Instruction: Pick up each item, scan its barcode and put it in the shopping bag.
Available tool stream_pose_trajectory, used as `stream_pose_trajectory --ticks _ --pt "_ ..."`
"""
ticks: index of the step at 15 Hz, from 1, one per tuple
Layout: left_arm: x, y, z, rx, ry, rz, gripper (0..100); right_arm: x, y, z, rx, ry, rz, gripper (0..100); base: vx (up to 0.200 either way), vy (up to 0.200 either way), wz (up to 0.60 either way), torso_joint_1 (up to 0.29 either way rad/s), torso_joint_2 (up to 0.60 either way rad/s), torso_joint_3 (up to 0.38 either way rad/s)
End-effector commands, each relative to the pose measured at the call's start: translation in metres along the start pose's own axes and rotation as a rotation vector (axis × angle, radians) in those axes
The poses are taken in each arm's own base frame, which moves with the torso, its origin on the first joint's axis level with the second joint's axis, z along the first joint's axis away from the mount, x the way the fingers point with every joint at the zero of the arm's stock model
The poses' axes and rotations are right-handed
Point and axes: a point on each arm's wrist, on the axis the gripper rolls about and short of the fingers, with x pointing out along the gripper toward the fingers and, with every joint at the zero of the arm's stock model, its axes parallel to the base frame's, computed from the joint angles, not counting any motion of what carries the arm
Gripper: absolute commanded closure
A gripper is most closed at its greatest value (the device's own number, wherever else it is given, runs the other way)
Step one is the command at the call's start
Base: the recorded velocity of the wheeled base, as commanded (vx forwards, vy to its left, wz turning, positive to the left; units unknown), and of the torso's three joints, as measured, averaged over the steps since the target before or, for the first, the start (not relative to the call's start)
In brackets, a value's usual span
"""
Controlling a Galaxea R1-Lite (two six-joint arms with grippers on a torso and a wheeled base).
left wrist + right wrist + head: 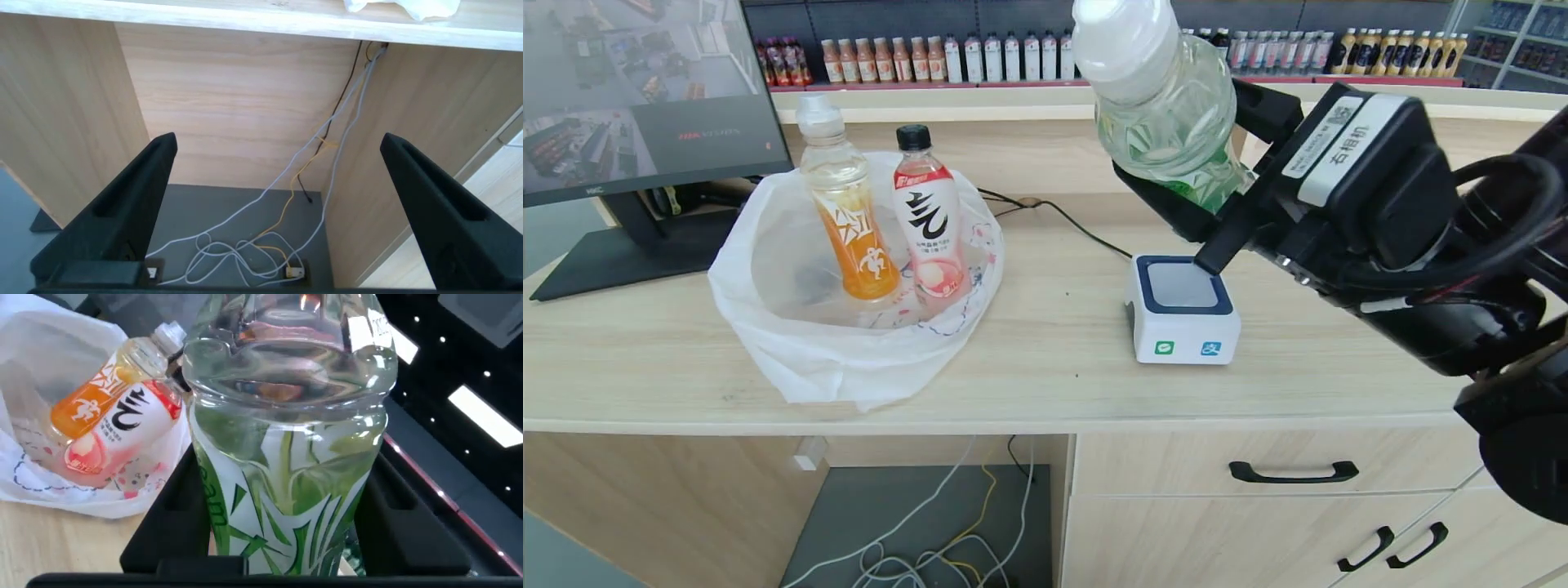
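clear plastic bottle with a green leaf-print label [1156, 98]: clamped between the two black fingers of my right claw [1201, 163], tilted in the air above the white square scanner box with a dark blue top frame [1183, 318]. the scanner stands on the pale wood bench [1045, 376]. white plastic shopping bag [792, 343]: on the bench, well apart from the scanner on my left side, holding an orange drink bottle with a clear cap [845, 212] and a pink-labelled bottle with a black cap [931, 229], both upright and side by side. my left claw [278, 143]: spread wide with nothing in it, below the bench top, facing loose cables [261, 245] on the floor.
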Motion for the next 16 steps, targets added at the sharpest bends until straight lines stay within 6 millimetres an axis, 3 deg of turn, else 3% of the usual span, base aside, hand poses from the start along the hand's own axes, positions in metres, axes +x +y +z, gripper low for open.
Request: stream_pose_trajectory --ticks 1,5,9,16 --pt "0.0 0.0 0.0 0.0 0.0 0.001 0 0.001 0.006 -0.02 -0.024 0.026 0.034 100 0.0 0.0 0.0 0.0 0.0 0.0" --pt "0.0 0.0 0.0 0.0 0.0 0.001 0 -0.003 0.011 -0.032 -0.027 -0.033 0.132 100 0.0 0.0 0.0 0.0 0.0 0.0" --pt "0.0 0.0 0.0 0.0 0.0 0.001 0 -0.007 0.002 -0.055 -0.089 -0.046 0.161 100 0.0 0.0 0.0 0.0 0.0 0.0" --pt "0.0 0.0 0.0 0.002 0.0 0.001 0 -0.022 0.011 -0.073 -0.124 -0.041 0.236 100 0.0 0.0 0.0 0.0 0.0 0.0"
